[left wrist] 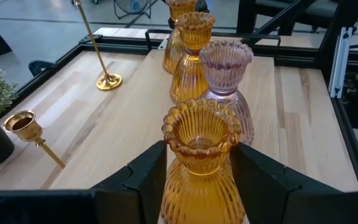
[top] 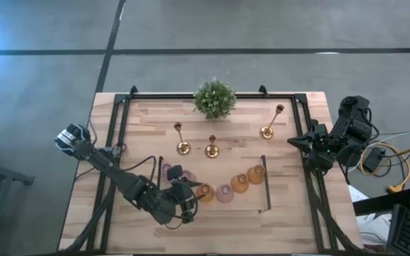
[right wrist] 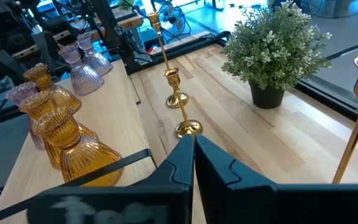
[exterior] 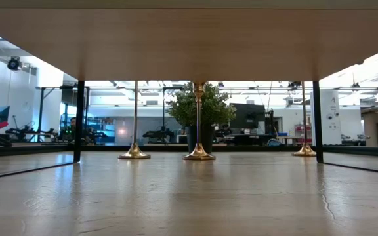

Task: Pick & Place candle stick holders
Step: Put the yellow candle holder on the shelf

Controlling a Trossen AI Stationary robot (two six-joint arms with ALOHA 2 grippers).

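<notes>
An amber glass candle holder [left wrist: 201, 155] stands upright between the two dark fingers [left wrist: 143, 177] of the left end effector [top: 184, 203], which are spread apart with one on each side of its ribbed body; whether they press the glass cannot be told. Seen from above, this holder [top: 203, 192] sits toward six o'clock on the bench [top: 297, 213], third from the left in a curved row of glass holders. Continuing toward three o'clock, the row runs through a pink holder [top: 223, 193], an amber one [top: 240, 184] and another amber one [top: 255, 174]. Two more pink holders [top: 171, 173] stand just beside the left end effector on its ten o'clock side. Nearer the middle of the bench stand two gold candlesticks, one [top: 183, 147] at about eleven o'clock from the row and a shorter-looking one [top: 211, 150] at twelve, with a third gold candlestick [top: 267, 131] toward two o'clock. A bushy green potted plant [top: 215, 98] sits at the bench's twelve o'clock edge. The right end effector [top: 295, 141] waits at the three o'clock edge, its fingers together, holding nothing. A black metal frame [top: 119, 114] borders the bench.
</notes>
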